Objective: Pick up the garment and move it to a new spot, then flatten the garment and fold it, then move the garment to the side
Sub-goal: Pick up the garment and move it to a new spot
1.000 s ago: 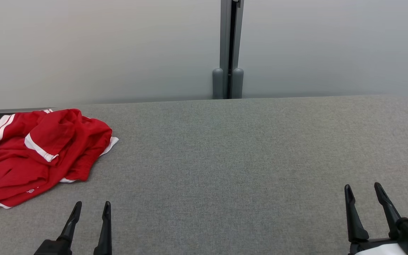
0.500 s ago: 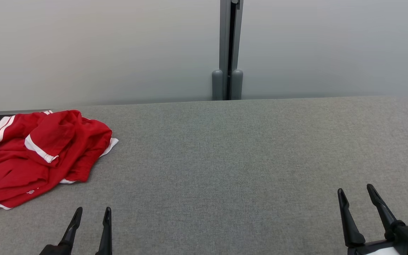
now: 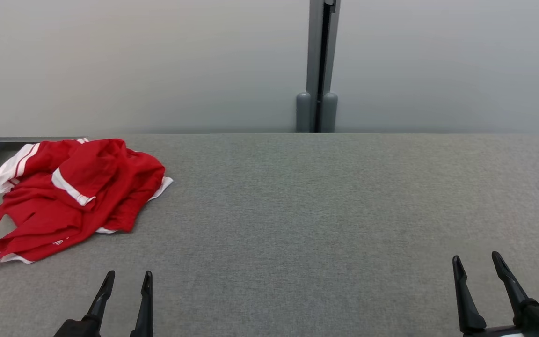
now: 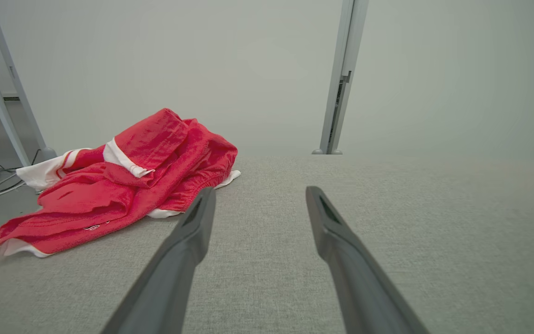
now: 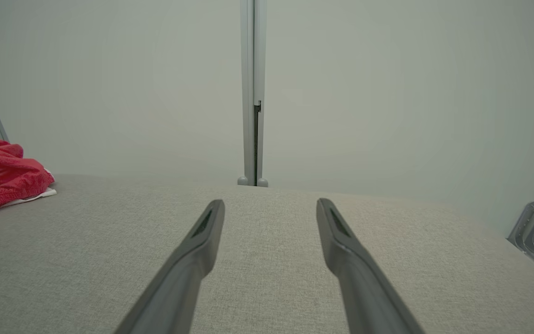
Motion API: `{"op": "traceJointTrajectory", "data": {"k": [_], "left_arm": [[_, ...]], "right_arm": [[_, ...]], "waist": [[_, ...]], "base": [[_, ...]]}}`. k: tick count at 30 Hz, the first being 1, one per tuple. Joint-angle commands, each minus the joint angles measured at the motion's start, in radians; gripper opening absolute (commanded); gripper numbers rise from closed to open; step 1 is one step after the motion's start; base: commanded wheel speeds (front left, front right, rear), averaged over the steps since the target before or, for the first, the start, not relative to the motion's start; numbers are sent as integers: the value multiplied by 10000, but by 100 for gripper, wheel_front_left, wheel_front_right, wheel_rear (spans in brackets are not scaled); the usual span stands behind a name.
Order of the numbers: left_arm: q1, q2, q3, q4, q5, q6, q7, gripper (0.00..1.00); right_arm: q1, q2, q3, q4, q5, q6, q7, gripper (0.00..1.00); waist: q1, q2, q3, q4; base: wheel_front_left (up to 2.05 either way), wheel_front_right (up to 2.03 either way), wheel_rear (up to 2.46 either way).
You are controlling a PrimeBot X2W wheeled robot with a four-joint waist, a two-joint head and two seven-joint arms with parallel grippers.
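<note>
Head view, crumpled red garment [image 3: 77, 196] — long axis diagonal, near-left to far-right

Soft, even light
Head view crisp, shadows faint (wrist views bow toward their edges).

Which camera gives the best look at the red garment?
The head view: it looks down on the whole garment, crumpled at the far left of the table. The left wrist view has it whole too, but low and side-on. The right wrist view catches just a part at its left edge.
</note>
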Motion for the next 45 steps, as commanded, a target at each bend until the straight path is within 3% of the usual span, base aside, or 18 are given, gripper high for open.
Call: {"op": "traceJointTrajectory", "data": {"k": [1,10,16,21,26,31,39,45], "left_arm": [[-65,47,-10,41,-78,24,-3,100],[427,47,153,152,-183,126,-3,100],[458,41,306,-13,-390,105,-3,100],[-359,45,135,-180,-687,-89,-3,100],[-1922,311,-192,157,-1289,-226,149,100],[-4679,1152,-897,1011,-2420,-286,1536,100],[-8501,2429,-2143,3676,-3701,-272,2962,100],[-10232,2829,-2419,6057,-3941,-269,3721,100]], "right_arm": [[114,-24,32,13,-3,18,-54,100],[76,-26,640,108,49,18,-53,100],[-46,-150,1121,149,124,18,-53,100],[-271,-424,1331,-67,179,18,-53,100],[-850,-883,1442,-447,129,17,-53,100],[-1635,-1583,1626,-913,126,17,-53,100],[-2252,-2141,1840,-1246,226,17,-53,100],[-2452,-2183,2250,-1332,215,17,-53,100]], "waist": [[0,0,-78,446],[0,0,-315,2257],[0,0,-257,2670],[0,0,291,2541],[0,0,1656,2275],[0,0,3411,2016],[0,0,5008,1503],[0,0,5427,1085]], "base": [[0,0,0],[0,0,0],[0,0,0],[0,0,0],[0,0,0],[0,0,0],[0,0,0],[0,0,0]]}}
